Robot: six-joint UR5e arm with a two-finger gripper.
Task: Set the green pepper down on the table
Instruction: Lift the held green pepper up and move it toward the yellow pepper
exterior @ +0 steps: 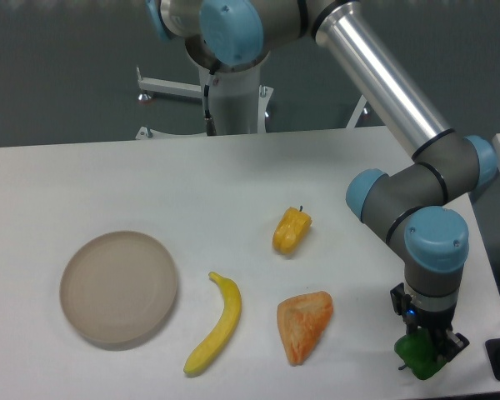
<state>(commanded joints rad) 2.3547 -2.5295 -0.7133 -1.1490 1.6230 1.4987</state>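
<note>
The green pepper (417,354) is seen at the near right corner of the table (233,183), well to the right of the orange wedge-shaped food piece (304,327), and it is clasped between the fingers of the gripper (425,350), which is closed on it from above. Whether the pepper's underside already touches the tabletop or is held above it cannot be told. How much of the carrying part of the task is left is therefore open too; the release of the pepper and the withdrawal of the arm, at least, appear still to come. The beige plate (119,287), far to the left of the wedge, is bare; the banana (215,323) lies between them, and the yellow pepper (292,230) lies behind the wedge. No brand, label or legible writing can be made out anywhere.
</note>
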